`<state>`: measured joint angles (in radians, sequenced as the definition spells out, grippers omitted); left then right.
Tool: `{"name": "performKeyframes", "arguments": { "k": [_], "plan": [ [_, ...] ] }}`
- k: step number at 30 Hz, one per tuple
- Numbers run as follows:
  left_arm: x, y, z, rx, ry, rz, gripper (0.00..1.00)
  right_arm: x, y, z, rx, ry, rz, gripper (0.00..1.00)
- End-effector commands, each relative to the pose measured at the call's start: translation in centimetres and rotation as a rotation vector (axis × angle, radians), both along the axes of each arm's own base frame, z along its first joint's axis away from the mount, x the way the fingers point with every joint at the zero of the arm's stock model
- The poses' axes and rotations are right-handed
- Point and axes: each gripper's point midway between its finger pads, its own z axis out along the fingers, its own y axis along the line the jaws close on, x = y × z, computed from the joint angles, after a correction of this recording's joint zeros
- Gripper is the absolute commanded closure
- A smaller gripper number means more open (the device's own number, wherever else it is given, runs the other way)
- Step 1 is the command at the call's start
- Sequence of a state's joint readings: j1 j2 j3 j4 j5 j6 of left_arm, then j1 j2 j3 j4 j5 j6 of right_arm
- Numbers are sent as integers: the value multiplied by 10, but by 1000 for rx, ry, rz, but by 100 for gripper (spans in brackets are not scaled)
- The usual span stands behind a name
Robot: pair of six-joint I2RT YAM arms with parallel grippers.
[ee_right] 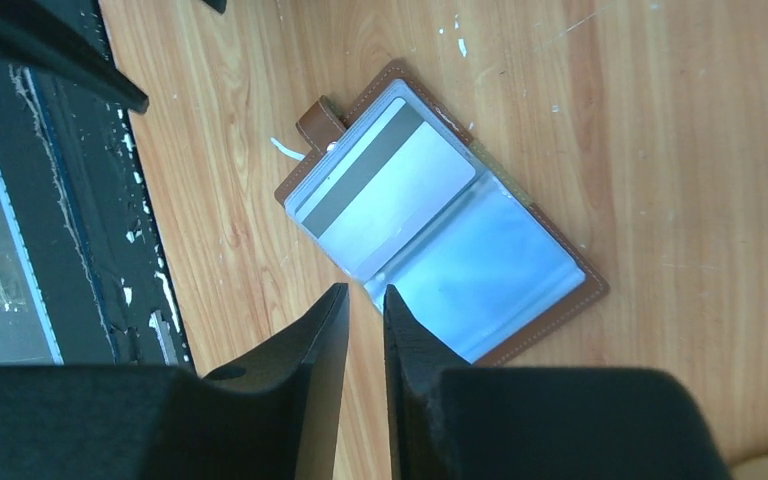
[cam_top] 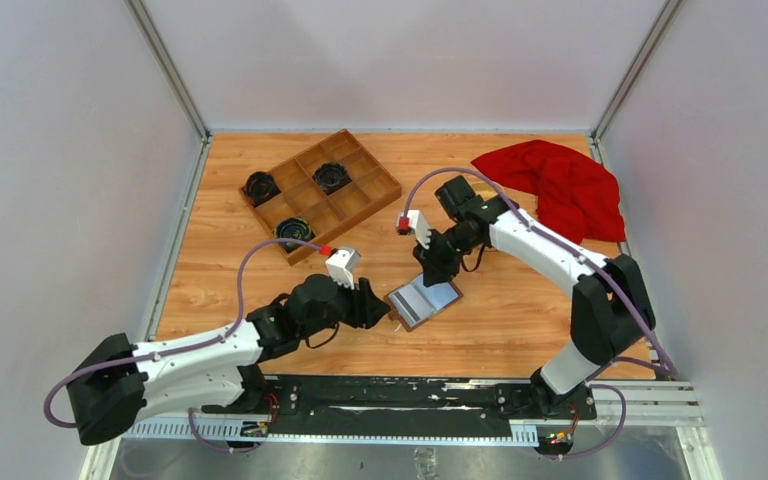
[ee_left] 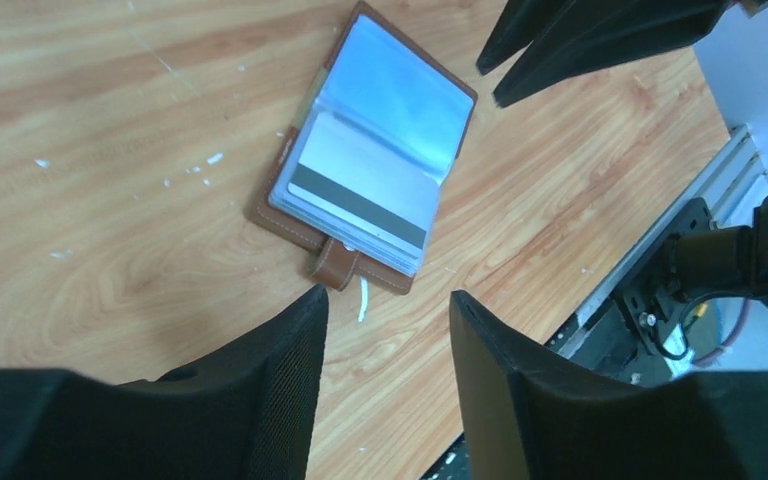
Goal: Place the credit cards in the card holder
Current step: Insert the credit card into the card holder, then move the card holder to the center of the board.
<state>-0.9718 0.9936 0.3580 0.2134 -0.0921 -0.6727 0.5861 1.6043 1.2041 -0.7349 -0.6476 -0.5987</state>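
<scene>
Ringing open card holder (ee_right: pixel 440 215): wooden tabletop (ee_right: pixel 680 120)

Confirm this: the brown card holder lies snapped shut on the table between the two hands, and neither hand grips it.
Not snapped shut. The left wrist view shows the card holder lying open, a striped card showing inside. It does lie on the table between the left hand and right hand, neither gripping it.

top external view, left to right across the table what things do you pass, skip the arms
wooden compartment tray → card holder, lying open → red cloth
</scene>
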Motion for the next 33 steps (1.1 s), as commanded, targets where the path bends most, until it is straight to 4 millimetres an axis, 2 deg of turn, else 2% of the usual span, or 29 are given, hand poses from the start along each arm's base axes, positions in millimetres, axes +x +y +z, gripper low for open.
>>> {"name": "performKeyframes", "arguments": {
  "k": [1,8,12,15,17,18,23,27,30,33],
  "plan": [
    [2,17,4,52,-69,12,44,-2,-11,29,78,-39,12,76],
    [6,35,40,-16,-194,49,1,10,-33,79,218,-149,-65,70],
    [6,42,52,-48,-214,62,0,19,-44,97,228,-243,-114,61],
    [2,41,58,-51,-233,24,0,28,-50,108,212,-332,-146,42],
    [-1,38,61,-44,-247,-16,0,32,-50,109,210,-348,-150,19],
    [-3,36,61,-40,-253,-37,0,32,-48,106,217,-333,-142,15],
    [-10,24,55,14,-268,-149,0,16,-26,87,302,-119,-60,18],
    [-6,19,41,84,-254,-186,1,15,-31,65,276,-87,-64,19],
    [1,13,24,162,-229,-206,3,11,-32,57,287,-48,-73,20],
    [4,2,11,214,-191,-252,9,16,-36,51,279,-41,-101,20]
  ]
}}
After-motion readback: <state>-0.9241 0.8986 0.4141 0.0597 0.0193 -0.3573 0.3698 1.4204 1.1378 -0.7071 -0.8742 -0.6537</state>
